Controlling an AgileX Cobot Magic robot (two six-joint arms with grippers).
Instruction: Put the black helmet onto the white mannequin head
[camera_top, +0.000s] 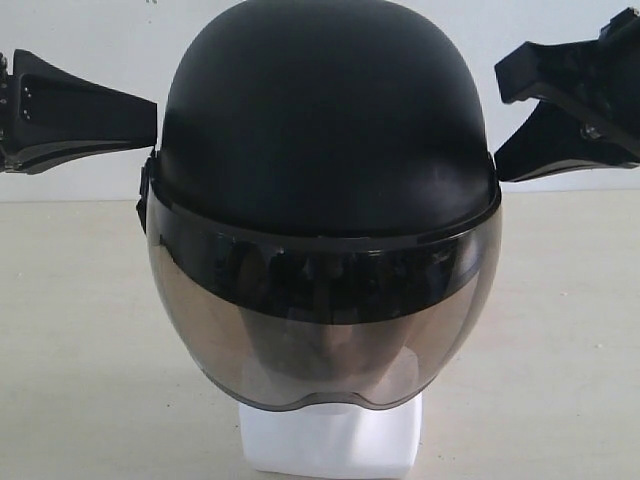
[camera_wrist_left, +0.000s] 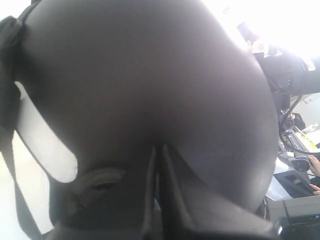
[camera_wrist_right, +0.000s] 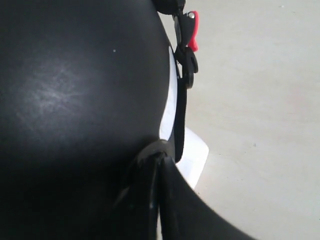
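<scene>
left gripper: jaws pressed together, empty, tips against the black helmet shell | right gripper: jaws seemingly closed too (dim view), tips at the opposite flank | likely steadying the shell from both sides | between the tips: helmet sits over the white mannequin head

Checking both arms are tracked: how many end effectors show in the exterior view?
2. The left end effector is at the left edge of the black helmet; the right end effector is just off its right edge. Both run partly out of frame.
</scene>
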